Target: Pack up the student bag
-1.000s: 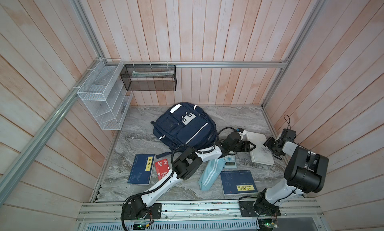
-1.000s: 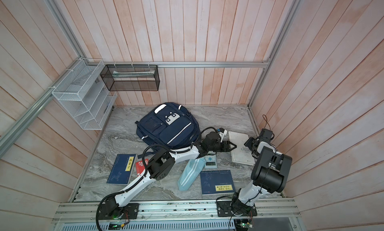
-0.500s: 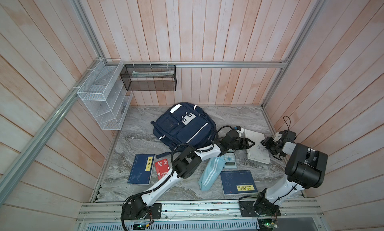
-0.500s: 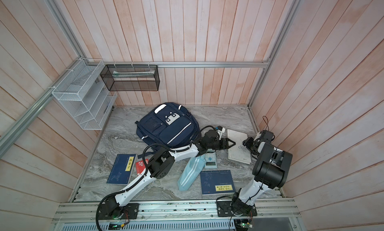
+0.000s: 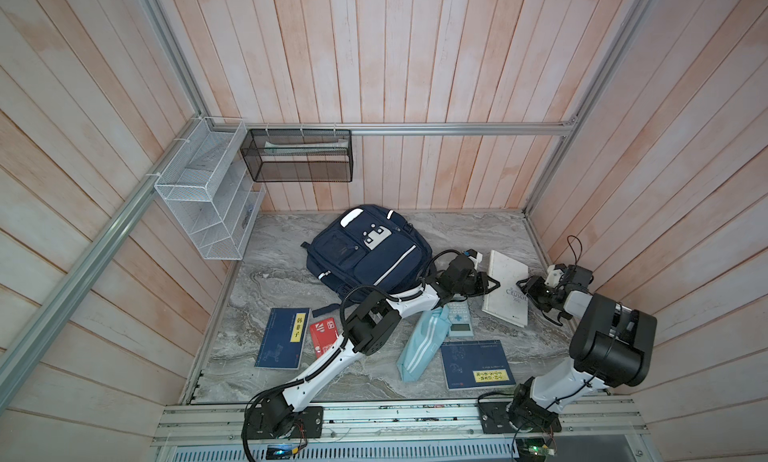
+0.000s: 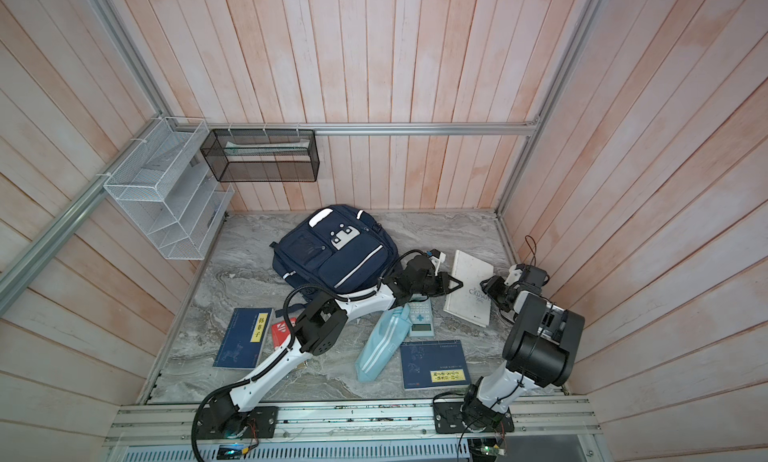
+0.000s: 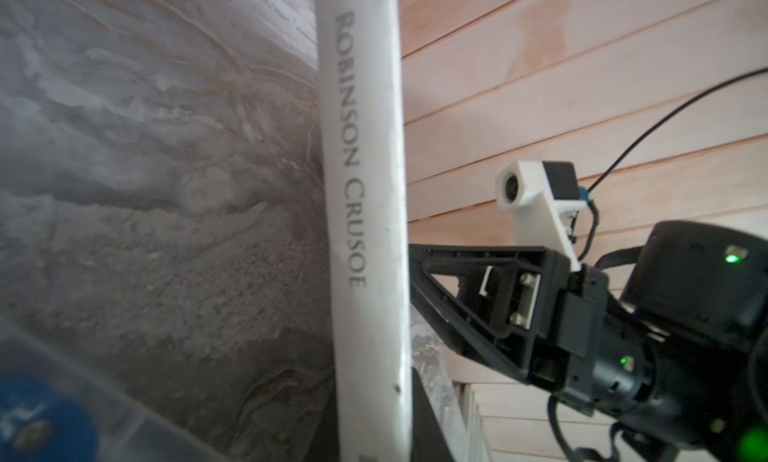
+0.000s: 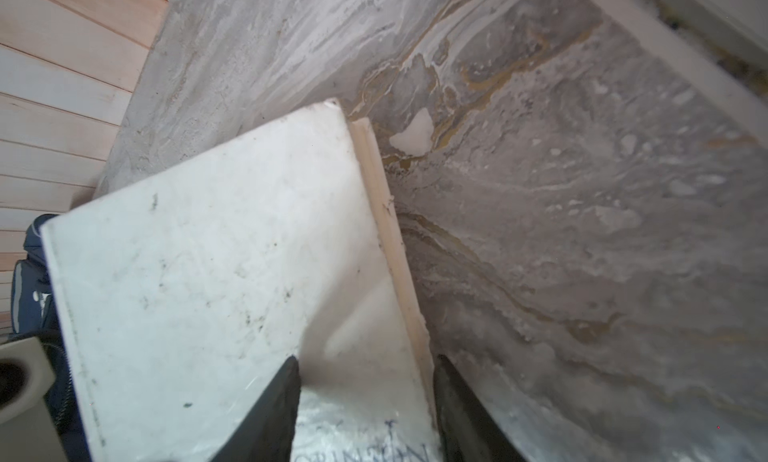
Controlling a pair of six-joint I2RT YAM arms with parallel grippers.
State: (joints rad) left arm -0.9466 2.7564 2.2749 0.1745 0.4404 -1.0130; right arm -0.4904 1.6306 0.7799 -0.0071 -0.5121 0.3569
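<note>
Closer together than a second ago, the left gripper [image 5: 494, 284] and right gripper [image 5: 524, 287] are now set against opposite long edges of the white book [image 5: 508, 272], which is shifted slightly away from the right edge of the table [image 5: 282, 281]. The left gripper's jaws are pinched on the book's spine, while the right gripper's are placed astride the page edge; whether they press cannot be told. The student bag [image 5: 365, 252] is laid flat, pockets up, near the middle of the back edge.

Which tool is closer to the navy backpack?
Left. The left tool is at the white book's edge nearest the backpack; the right tool is at the book's opposite edge.
</note>
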